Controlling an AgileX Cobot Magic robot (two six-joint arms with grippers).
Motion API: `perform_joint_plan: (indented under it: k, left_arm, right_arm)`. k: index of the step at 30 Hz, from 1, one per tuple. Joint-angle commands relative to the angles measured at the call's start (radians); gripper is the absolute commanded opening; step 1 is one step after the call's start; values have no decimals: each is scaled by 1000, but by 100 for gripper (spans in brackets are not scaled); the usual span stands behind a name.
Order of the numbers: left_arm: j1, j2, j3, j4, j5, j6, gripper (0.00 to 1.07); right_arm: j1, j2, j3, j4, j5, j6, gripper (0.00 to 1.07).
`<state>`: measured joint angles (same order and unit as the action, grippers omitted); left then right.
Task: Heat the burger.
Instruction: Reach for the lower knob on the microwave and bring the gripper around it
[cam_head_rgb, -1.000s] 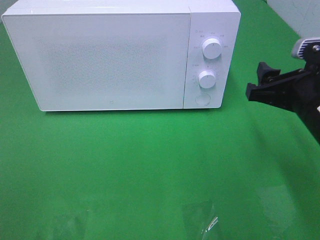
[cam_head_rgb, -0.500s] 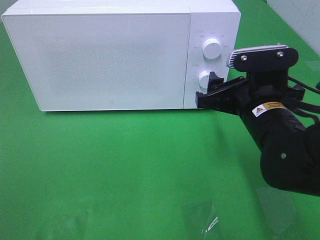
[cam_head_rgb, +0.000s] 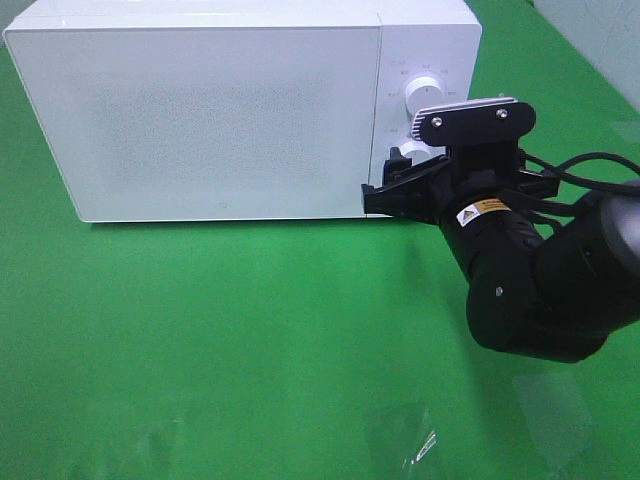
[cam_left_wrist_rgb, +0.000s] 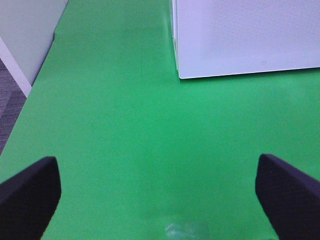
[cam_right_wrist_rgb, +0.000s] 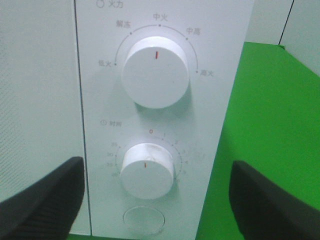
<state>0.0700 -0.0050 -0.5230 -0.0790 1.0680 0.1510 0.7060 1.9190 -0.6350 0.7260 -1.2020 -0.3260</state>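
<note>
The burger is out of view. The white microwave (cam_head_rgb: 220, 110) stands at the back of the green table with its door closed. My right gripper (cam_head_rgb: 388, 188) is open and sits right in front of the microwave's control panel, its fingers (cam_right_wrist_rgb: 45, 200) on either side of the lower timer knob (cam_right_wrist_rgb: 148, 170) without touching it. In the right wrist view the upper power knob (cam_right_wrist_rgb: 156, 72) and a round button (cam_right_wrist_rgb: 144, 220) also show. My left gripper (cam_left_wrist_rgb: 160, 200) is open and empty above bare green cloth, with the microwave's lower left corner (cam_left_wrist_rgb: 240, 45) ahead of it.
Green cloth (cam_head_rgb: 200, 330) covers the table in front of the microwave. A small shiny transparent scrap (cam_head_rgb: 410, 440) lies near the front edge. A pale wall or panel (cam_left_wrist_rgb: 25, 40) borders the table on the left side.
My right arm has swung in from the right edge to the front of the microwave's control panel, still open. The left gripper has not moved.
</note>
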Motion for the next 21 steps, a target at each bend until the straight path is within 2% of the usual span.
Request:
perform_joint_plan:
  k: [1,9,21]
  left_arm:
    - [4,-18,3,-1,3,-5,98]
    - [4,-18,3,0,3,-5,98]
    - [4,-18,3,-1,3,-5,98]
  right_arm:
    - [-22,16,-26,-38,-37,21,75]
    - [-45,91,-91,-94,-16,29,75]
    - [-67,169,-155,-92,-8,39,75]
